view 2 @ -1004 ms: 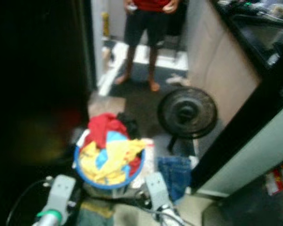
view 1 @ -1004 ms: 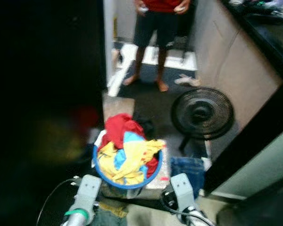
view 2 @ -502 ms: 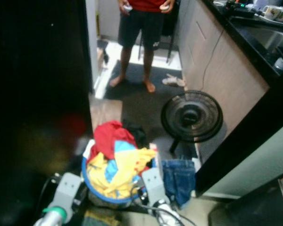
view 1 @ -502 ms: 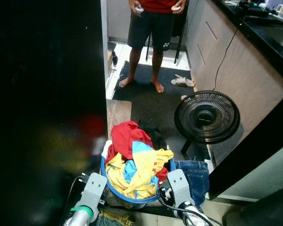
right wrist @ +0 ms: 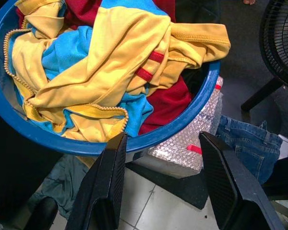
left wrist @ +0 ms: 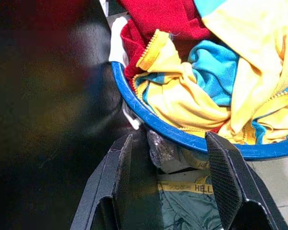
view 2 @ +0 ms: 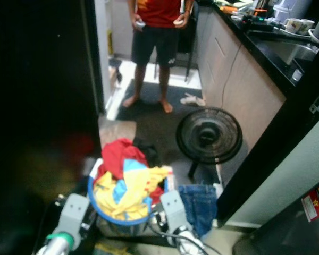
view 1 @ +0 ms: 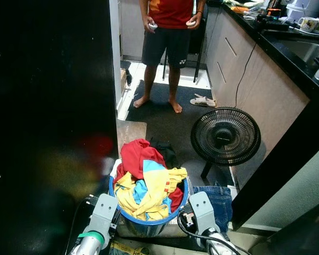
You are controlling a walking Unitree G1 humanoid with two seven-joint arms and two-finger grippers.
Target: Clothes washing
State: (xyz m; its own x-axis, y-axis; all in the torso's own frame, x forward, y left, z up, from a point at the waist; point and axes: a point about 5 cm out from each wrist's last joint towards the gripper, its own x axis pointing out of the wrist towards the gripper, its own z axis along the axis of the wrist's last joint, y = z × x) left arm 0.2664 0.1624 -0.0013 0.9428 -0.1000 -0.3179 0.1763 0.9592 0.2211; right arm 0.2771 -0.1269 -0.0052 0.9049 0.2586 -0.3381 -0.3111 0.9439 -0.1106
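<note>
Camera tilted up; blue basin (view 1: 149,220) unmoved. Both grippers (left wrist: 168,163) (right wrist: 158,158) agape, empty. Cloth (left wrist: 192,189): "HELL".

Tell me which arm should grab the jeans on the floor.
Right, probably. The jeans lie on the floor beside the blue basin, on the robot's right, just ahead of the open right tool. The left tool, also open, sits at the basin's left side, by the dark wall.

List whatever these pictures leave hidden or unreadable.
- What fills the dark area left of the blue basin: head views, too dark.
- Basin's lower clothes: buried under the yellow garment.
- Person's upper body: cut by the top edge.
- Jeans: partly behind the right end effector.
</note>
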